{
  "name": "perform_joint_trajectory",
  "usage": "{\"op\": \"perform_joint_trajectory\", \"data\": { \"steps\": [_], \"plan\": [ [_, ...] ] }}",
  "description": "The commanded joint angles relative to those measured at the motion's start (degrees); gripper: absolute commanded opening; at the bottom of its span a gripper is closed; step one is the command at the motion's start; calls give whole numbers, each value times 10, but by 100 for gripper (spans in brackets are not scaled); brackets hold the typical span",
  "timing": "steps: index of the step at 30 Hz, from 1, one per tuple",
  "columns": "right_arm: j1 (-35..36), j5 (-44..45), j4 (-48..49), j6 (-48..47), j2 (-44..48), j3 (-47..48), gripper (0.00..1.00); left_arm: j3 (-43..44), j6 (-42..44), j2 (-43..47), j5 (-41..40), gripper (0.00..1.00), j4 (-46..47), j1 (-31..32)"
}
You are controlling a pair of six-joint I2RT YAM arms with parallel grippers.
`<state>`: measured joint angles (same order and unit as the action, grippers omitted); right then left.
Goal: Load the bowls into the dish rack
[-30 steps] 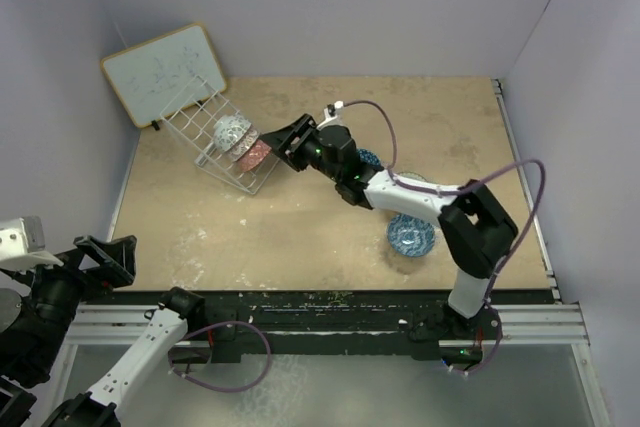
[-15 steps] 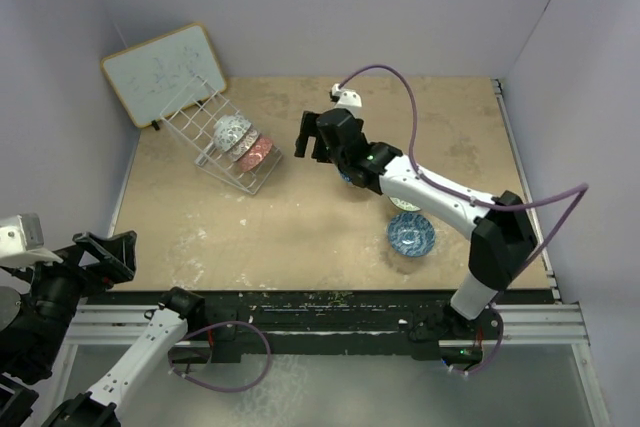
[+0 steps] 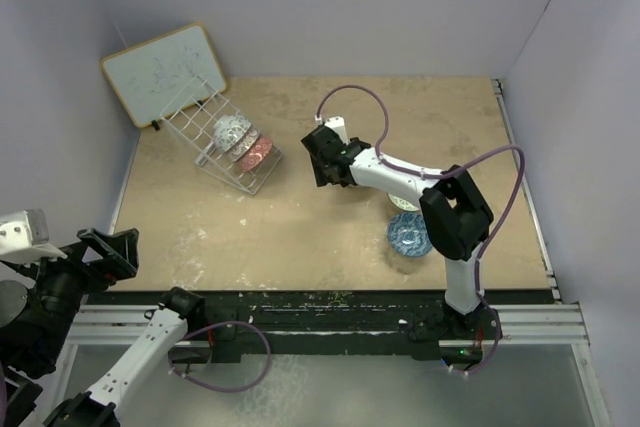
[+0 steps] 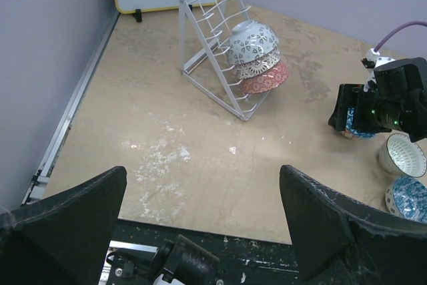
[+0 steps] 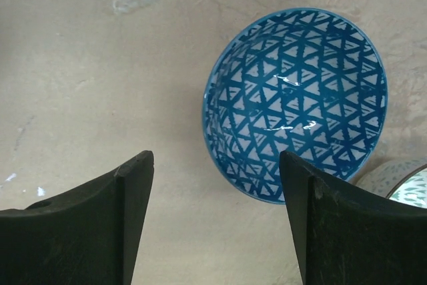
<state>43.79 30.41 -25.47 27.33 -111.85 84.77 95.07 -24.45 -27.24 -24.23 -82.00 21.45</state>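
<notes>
Two loose bowls, one blue bowl (image 3: 410, 234) and one cream bowl (image 3: 404, 204), lie right of centre on the desk (image 3: 300, 237) in the top view, the right gripper (image 3: 322, 169) just left of them, the dish rack (image 3: 200, 122) at far left. From the left wrist, the left gripper (image 4: 201, 175) stands wide and empty, facing the rack, where a grey bowl (image 4: 252, 39), a white bowl (image 4: 257, 66) and a red bowl (image 4: 265, 79) nest. From the right wrist, the right gripper gapes wide over a triangle-patterned bowl (image 5: 297, 101) upright on the desk.

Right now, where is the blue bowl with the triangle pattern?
In the right wrist view the blue triangle-patterned bowl lies right of centre, just ahead of the open right gripper, next to a cream-white bowl.
</notes>
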Motion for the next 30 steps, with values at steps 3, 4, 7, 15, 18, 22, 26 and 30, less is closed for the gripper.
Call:
{"op": "perform_joint_trajectory", "data": {
  "steps": [3,4,7,15,18,22,26,30],
  "plan": [
    [-15,38,-11,-24,0,21,71,-16,4,-5,-8,99,24,5],
    [-17,36,-9,-28,-5,21,69,-18,4,-5,-8,99,25,5],
    [-19,28,0,-42,-16,20,59,-23,2,-3,-9,99,25,5],
    [-21,20,16,-62,-32,14,49,-37,-5,2,-12,99,27,7],
    [-26,15,22,-65,-33,11,37,-38,-5,2,-11,99,27,7],
    [-30,6,26,-68,-33,8,22,-37,-7,2,-12,99,25,8],
    [-29,-22,37,-75,-18,7,6,-37,-9,3,-12,99,25,7],
    [-31,-76,60,-75,12,19,0,-35,-9,3,-10,99,26,8]
  ]
}}
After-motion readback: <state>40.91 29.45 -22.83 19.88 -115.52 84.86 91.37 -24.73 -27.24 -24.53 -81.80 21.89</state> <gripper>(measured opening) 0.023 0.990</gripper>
